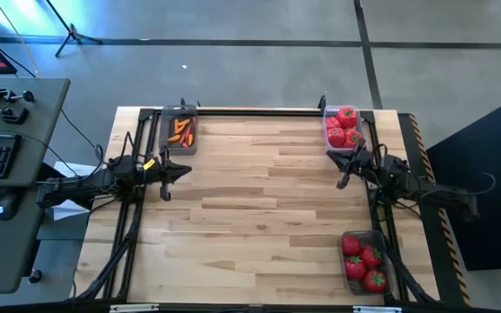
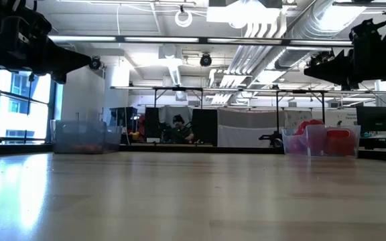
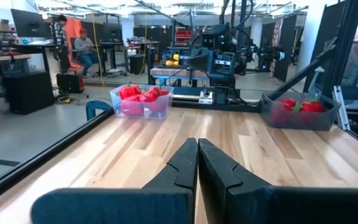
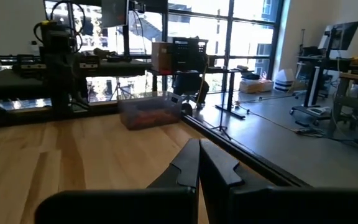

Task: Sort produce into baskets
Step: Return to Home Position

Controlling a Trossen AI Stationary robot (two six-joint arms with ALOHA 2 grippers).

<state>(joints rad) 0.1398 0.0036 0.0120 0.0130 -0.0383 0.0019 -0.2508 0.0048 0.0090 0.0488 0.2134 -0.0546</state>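
Red bell peppers [image 1: 346, 116] fill the upper-right basket [image 1: 328, 139] and the lower-right basket [image 1: 346, 271], orange carrots [image 1: 181, 130] lie in the upper-left basket [image 1: 179, 149], nothing looks left to sort, and the left gripper [image 3: 197, 145] and right gripper [image 4: 199, 145] are pinched together, empty.

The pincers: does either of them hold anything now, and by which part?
Nothing is held. The left pincer and the right pincer are both shut and empty, each above its own side of the table.
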